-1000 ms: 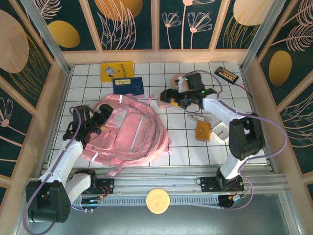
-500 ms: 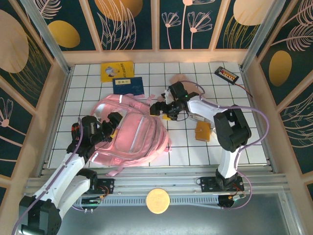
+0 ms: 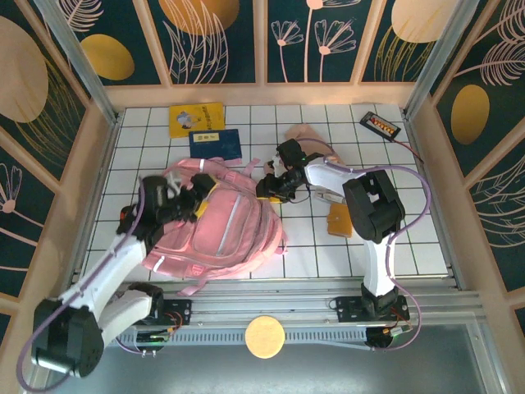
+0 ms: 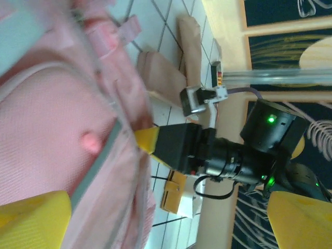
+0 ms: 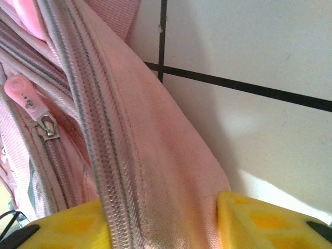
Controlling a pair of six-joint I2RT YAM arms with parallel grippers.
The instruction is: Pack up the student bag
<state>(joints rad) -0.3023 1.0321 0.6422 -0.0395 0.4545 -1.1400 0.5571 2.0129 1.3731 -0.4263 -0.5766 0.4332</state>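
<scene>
1. Student bag [image 3: 221,234] lies flat on the white tiled worktop [image 3: 410,180], front side up. Its upper panel is directly under the left claw and its far right corner reaches the right claw
2. Left claw [image 3: 199,195]: the yellow fingers [image 4: 31,220] are spread wide apart with nothing gripped between them. It is poised over the bag's pink fabric; cannot tell whether it touches
3. Right claw [image 3: 265,189]: still closing around a fold of the bag's edge. In the wrist view its yellow pads [image 5: 259,225] sit on either side of the pink fabric, and a zip track runs through the gap
4. A pink zip pull [image 5: 23,96] with a metal slider hangs just left of the fold
5. A blue book [image 3: 215,144] lies beyond the left claw, near the bag's top edge, with a yellow booklet [image 3: 197,119] just past it
6. A pale tan pouch [image 3: 308,133] lies just beyond the right claw
7. An orange flat item [image 3: 339,220] lies to the near right of the right claw, beside its arm
8. A black device [image 3: 380,123] lies well apart, to the far right of the right claw
</scene>
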